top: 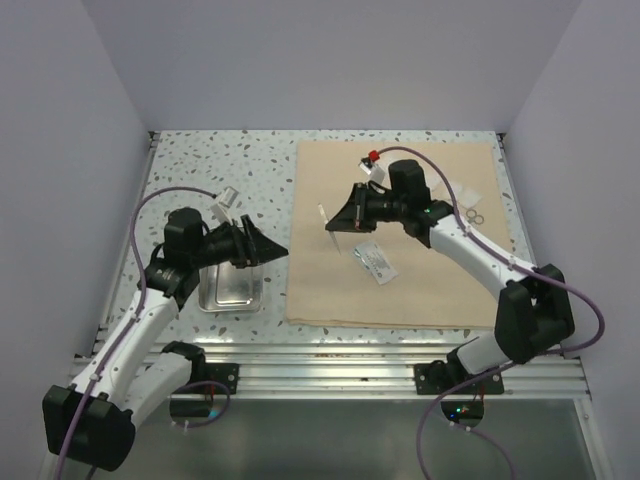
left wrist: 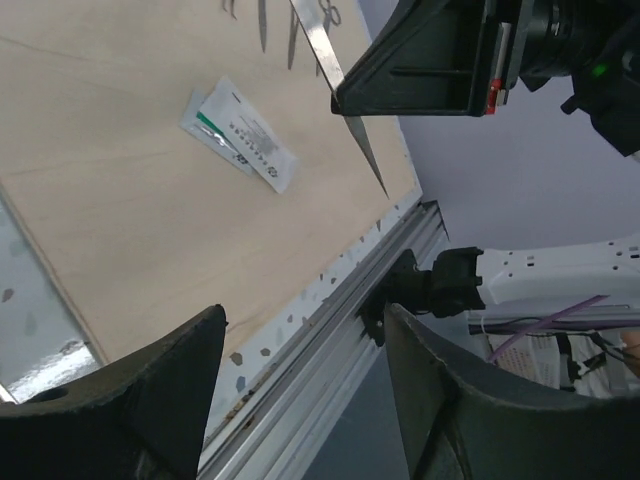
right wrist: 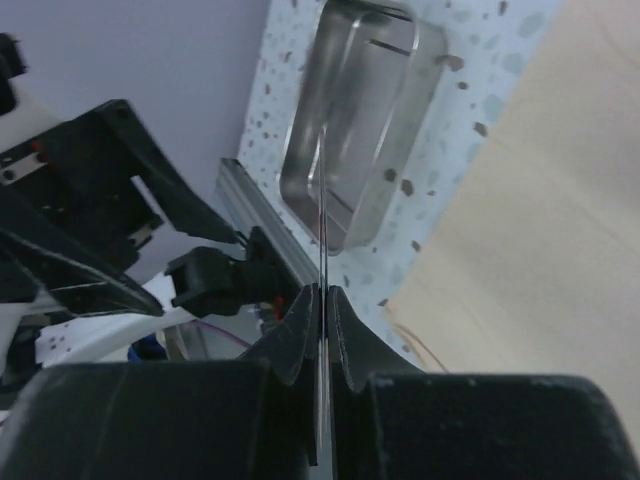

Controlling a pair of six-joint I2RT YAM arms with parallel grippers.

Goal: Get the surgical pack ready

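Observation:
A big beige cloth [top: 400, 240] lies spread on the right half of the table. My right gripper [top: 333, 224] hovers over its left part, shut on thin metal forceps [top: 323, 218] that stick out past its tips. The right wrist view shows the jaws [right wrist: 325, 290] pinched on the forceps' edge [right wrist: 322, 190], pointing toward the shiny steel tray [right wrist: 400, 60]. The tray [top: 212, 296] sits left of the cloth, under my left gripper [top: 280, 250]. My left gripper [left wrist: 305, 320] is open and holds nothing. A small clear packet [top: 376, 261] lies flat on the cloth. Scissors handles [top: 476, 217] show at the cloth's right edge.
Other thin metal instruments [left wrist: 262, 18] lie farther back on the cloth. An aluminium rail [top: 380, 355] runs along the near table edge. Walls close in the table on the left, back and right. The two grippers face each other, a short gap apart.

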